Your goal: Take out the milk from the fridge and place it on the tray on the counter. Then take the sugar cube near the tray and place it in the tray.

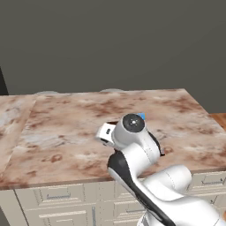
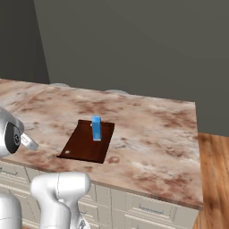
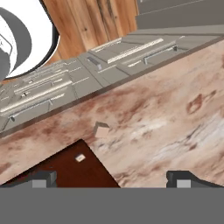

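Milk: blue carton upright on the tray — toward its far end.
Sugar cube: on the counter, just beside the tray's corner, not touching.
Gripper: fingers wide apart, empty — above the cube.

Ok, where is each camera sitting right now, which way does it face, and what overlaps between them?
Left base view: behind the arm on its left, looking forward and down over the counter; white arm links rise at lower right, hiding most of the tray.
Right base view: behind on the right, facing the same counter; arm at lower left; the milk stands on the tray.
Hand view: on the hand, looking along the open gripper at the tray corner, the sugar cube and the drawers.
Shared: counter and tray.
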Available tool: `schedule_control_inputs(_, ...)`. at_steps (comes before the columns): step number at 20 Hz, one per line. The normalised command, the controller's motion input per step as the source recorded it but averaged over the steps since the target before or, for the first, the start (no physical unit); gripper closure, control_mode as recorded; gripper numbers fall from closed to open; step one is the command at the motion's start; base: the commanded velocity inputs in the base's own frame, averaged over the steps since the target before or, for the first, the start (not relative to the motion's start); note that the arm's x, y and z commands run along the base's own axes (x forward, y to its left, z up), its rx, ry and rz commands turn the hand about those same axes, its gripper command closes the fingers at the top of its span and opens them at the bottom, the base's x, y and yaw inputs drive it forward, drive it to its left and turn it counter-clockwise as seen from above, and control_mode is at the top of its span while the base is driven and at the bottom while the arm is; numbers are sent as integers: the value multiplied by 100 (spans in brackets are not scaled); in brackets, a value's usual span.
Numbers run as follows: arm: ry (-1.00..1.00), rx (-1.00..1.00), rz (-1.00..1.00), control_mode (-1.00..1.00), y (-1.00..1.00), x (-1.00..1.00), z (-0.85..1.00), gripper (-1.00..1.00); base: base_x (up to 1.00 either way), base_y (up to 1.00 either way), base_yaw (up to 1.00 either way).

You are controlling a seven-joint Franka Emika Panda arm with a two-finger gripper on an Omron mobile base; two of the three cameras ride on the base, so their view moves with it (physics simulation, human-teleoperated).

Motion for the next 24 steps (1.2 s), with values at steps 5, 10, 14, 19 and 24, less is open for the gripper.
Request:
schedule_control_inputs(5, 20, -2, -6, -100, 1, 0, 0, -100, 0, 0, 0)
schedule_control_inputs(10, 23, 0, 1, -100, -18, 0, -4, -100, 0, 0, 0)
schedule_control_inputs(14, 2, 0, 1, -100, -6, 0, -21, -100, 0, 0, 0)
schedule_control_inputs(19, 0, 0, 0, -100, -10, 0, -29, -100, 0, 0, 0)
schedule_control_inputs(24, 4, 0, 0, -100, -8, 0, -26, -100, 0, 0, 0)
